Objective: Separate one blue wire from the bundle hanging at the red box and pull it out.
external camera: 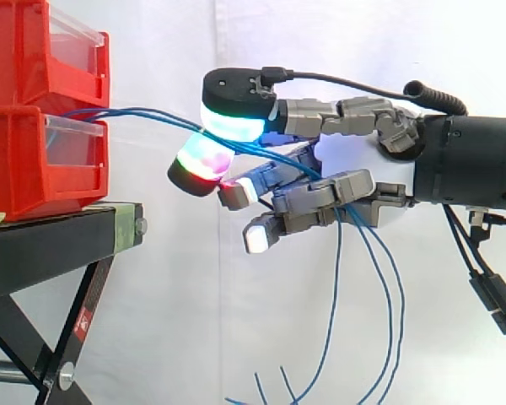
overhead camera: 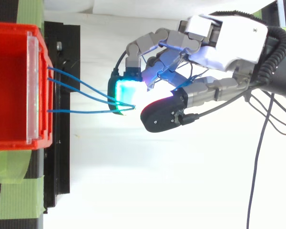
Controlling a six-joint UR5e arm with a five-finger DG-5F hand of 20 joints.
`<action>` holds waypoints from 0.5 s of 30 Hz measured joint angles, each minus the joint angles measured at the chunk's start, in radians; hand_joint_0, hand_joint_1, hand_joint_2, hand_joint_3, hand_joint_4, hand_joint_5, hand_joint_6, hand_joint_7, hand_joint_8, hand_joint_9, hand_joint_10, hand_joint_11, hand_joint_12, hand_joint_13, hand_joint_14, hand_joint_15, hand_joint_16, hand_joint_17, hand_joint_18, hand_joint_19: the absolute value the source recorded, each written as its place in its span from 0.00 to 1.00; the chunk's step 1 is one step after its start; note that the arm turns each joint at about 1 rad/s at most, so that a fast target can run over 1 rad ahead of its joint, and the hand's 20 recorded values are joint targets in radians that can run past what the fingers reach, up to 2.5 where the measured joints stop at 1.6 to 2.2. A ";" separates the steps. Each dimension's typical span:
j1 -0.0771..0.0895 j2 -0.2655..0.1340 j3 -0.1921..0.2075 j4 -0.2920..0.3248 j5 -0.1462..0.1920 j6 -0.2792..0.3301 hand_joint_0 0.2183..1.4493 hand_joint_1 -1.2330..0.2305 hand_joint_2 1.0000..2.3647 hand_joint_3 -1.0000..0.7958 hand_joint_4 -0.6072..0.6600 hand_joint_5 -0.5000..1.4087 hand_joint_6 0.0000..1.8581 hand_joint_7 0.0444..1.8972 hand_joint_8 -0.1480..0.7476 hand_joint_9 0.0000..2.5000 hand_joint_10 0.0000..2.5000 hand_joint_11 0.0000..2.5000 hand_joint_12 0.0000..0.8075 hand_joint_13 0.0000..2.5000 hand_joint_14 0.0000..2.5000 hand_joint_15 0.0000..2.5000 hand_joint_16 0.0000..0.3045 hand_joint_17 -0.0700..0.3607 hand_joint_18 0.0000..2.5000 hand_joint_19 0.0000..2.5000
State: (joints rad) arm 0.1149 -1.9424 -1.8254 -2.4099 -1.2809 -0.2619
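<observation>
While the arm reaches in level from the right, its hand is closed in a pinch on the blue wires, nipping them between two glowing fingertips, one cyan-green above and one red and green just below. From where I stand, three strands leave the front of the lower red bin, run across the open gap and meet at that pinch, well clear of the bin. Past the pinch the wires pass through the curled fingers and hang loose under the palm. A second red bin sits stacked on the first, both on the black bench, which has strips of green tape.
</observation>
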 measured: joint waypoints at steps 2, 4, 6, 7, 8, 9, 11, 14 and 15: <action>0.000 0.000 0.000 0.000 0.000 -0.001 0.34 0.37 0.02 0.46 0.66 0.15 0.44 0.57 0.53 0.38 0.00 0.59 0.39 0.48 0.76 0.32 0.17 0.43 0.28 0.35; 0.000 0.000 0.000 0.000 0.000 -0.002 0.34 0.37 0.02 0.46 0.66 0.15 0.44 0.57 0.53 0.38 0.00 0.60 0.38 0.48 0.76 0.32 0.17 0.43 0.28 0.35; 0.000 0.000 0.000 0.000 0.001 -0.003 0.34 0.37 0.02 0.46 0.66 0.15 0.44 0.56 0.53 0.38 0.00 0.59 0.37 0.48 0.76 0.32 0.17 0.43 0.28 0.35; -0.001 0.000 0.000 0.000 0.002 -0.004 0.34 0.37 0.02 0.46 0.66 0.15 0.44 0.56 0.53 0.38 0.00 0.60 0.38 0.48 0.76 0.32 0.17 0.43 0.28 0.35; -0.001 0.000 0.000 0.000 0.002 -0.005 0.34 0.37 0.02 0.46 0.66 0.15 0.44 0.57 0.53 0.38 0.00 0.59 0.38 0.48 0.76 0.32 0.17 0.43 0.28 0.35; -0.002 0.000 0.000 0.000 0.003 -0.006 0.34 0.37 0.02 0.46 0.66 0.15 0.44 0.57 0.53 0.38 0.00 0.59 0.37 0.48 0.76 0.32 0.17 0.43 0.28 0.35; -0.003 0.001 0.000 0.000 0.003 -0.009 0.34 0.37 0.02 0.46 0.66 0.15 0.44 0.57 0.52 0.38 0.00 0.60 0.39 0.48 0.76 0.31 0.17 0.43 0.28 0.35; -0.006 0.008 0.000 0.002 0.004 -0.022 0.34 0.37 0.02 0.46 0.66 0.15 0.44 0.56 0.53 0.38 0.00 0.60 0.38 0.48 0.76 0.32 0.17 0.43 0.28 0.35; -0.006 0.012 0.000 0.002 0.004 -0.030 0.34 0.37 0.02 0.46 0.66 0.15 0.44 0.57 0.53 0.38 0.00 0.60 0.39 0.48 0.76 0.31 0.17 0.43 0.28 0.35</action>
State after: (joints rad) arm 0.1087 -1.9306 -1.8255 -2.4075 -1.2764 -0.2916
